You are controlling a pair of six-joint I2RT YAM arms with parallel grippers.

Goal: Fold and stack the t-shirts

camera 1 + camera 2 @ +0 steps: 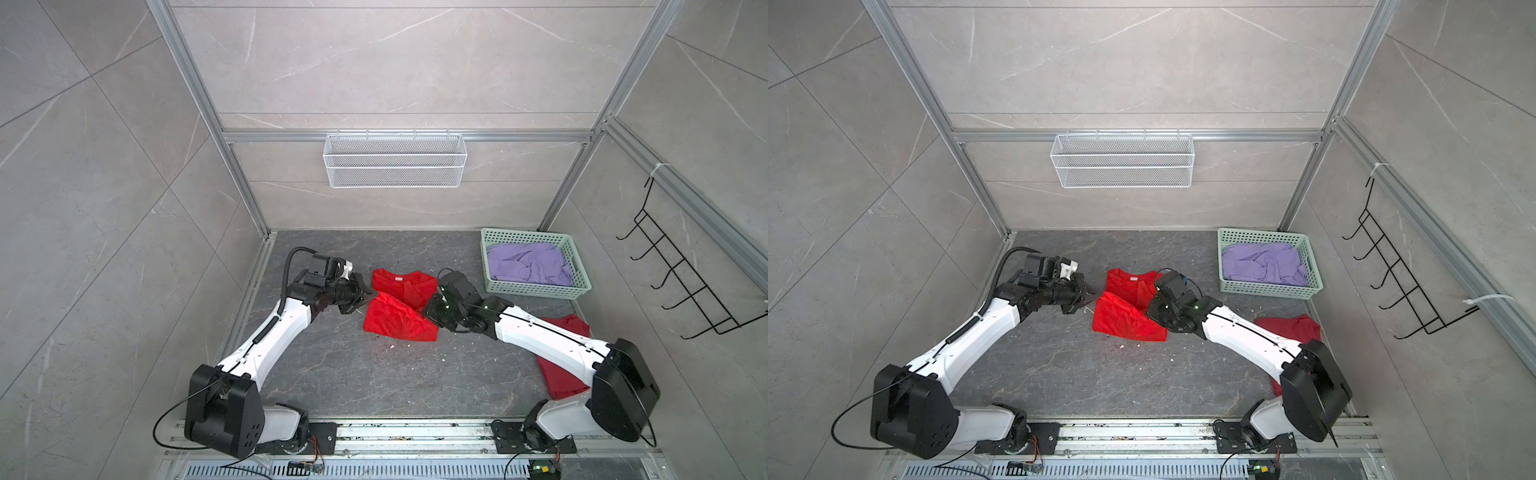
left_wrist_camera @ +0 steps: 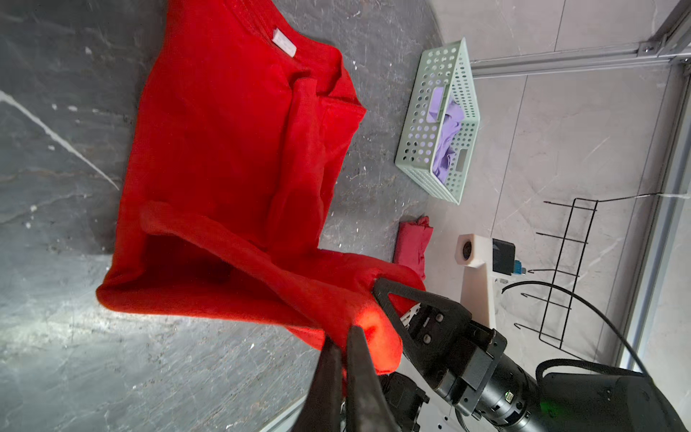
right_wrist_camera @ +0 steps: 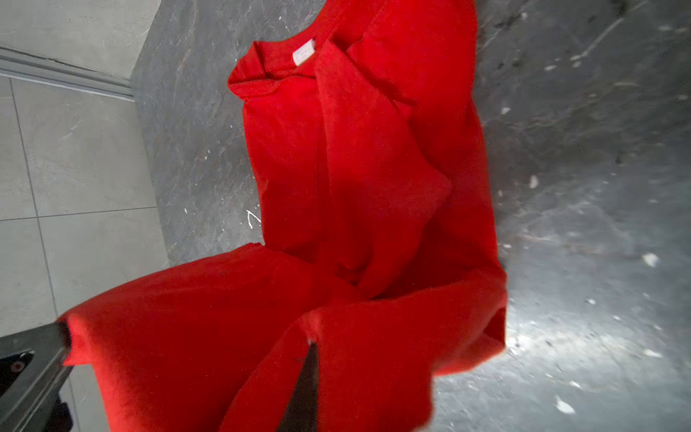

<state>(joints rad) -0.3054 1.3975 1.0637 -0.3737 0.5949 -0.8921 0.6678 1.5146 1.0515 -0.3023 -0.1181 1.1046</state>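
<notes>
Mid-frame, left hand (image 1: 368,296) and right hand (image 1: 427,311) are pinching the red shirt's (image 1: 395,326) hem corners, seemingly to fold it.

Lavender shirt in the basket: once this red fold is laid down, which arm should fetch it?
Right. The basket holding the lavender shirt sits far right, nearest the right pincer; the left pincer is across the bright red shirt, which both grip.

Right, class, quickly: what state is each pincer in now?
The left pincer is shut on the bright red shirt.
The right pincer is shut on the same shirt.
</notes>
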